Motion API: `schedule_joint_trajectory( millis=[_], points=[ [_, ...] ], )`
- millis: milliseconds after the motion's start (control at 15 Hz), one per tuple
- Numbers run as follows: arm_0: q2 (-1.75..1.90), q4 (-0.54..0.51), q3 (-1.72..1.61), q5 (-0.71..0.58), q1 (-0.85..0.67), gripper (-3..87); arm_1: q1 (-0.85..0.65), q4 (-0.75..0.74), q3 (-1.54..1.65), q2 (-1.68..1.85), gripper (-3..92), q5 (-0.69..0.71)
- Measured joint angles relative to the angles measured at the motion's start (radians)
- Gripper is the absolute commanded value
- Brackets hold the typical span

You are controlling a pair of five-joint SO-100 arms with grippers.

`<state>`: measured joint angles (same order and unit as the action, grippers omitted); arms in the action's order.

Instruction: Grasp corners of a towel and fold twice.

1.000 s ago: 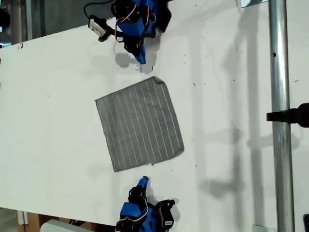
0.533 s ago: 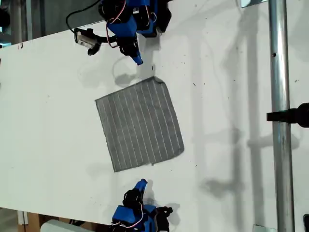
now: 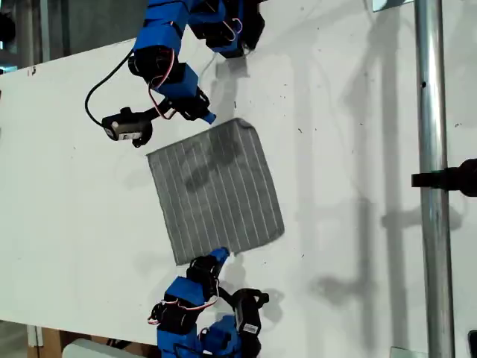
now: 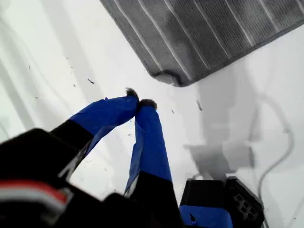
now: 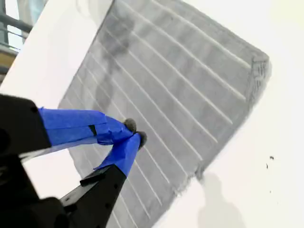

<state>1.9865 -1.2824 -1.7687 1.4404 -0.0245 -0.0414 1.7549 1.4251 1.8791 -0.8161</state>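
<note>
Altogether 1 flat towel (image 3: 216, 192), 2 closed claws, 1 table (image 3: 358, 149).

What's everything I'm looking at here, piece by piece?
towel: one, grey with thin pale stripes, lying flat and unfolded mid-table.
table: one, white, under everything.
pole: one, silver metal, running down the exterior view's right.
clamp: one, black, on that pole.
my first end effector: one, blue, shut and holding nothing, just off the towel's far edge near a puckered corner, towards the exterior view's top.
my second end effector: one, blue, shut and holding nothing, at the towel's near edge, towards the exterior view's bottom.
</note>
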Motion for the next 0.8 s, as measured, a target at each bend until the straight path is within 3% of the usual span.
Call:
schedule_joint_trajectory(
  millis=[333, 467, 667, 800],
  points=[
    [-0.238, -0.029, 0.268, 0.000, 0.094, -2.6, 0.037, 0.025, -0.044, -0.035, -0.2, 0.000],
    [-0.238, -0.037, 0.270, -0.009, 0.092, 23.3, 0.037, 0.040, -0.044, -0.037, 24.5, 0.000],
    [-0.130, 0.058, 0.144, -0.063, 0.104, 29.4, 0.037, 0.046, -0.023, -0.037, 35.3, 0.000],
    [-0.063, 0.067, 0.094, -0.103, 0.104, 30.6, 0.023, 0.046, 0.014, -0.037, 37.0, 0.008]
  ],
)
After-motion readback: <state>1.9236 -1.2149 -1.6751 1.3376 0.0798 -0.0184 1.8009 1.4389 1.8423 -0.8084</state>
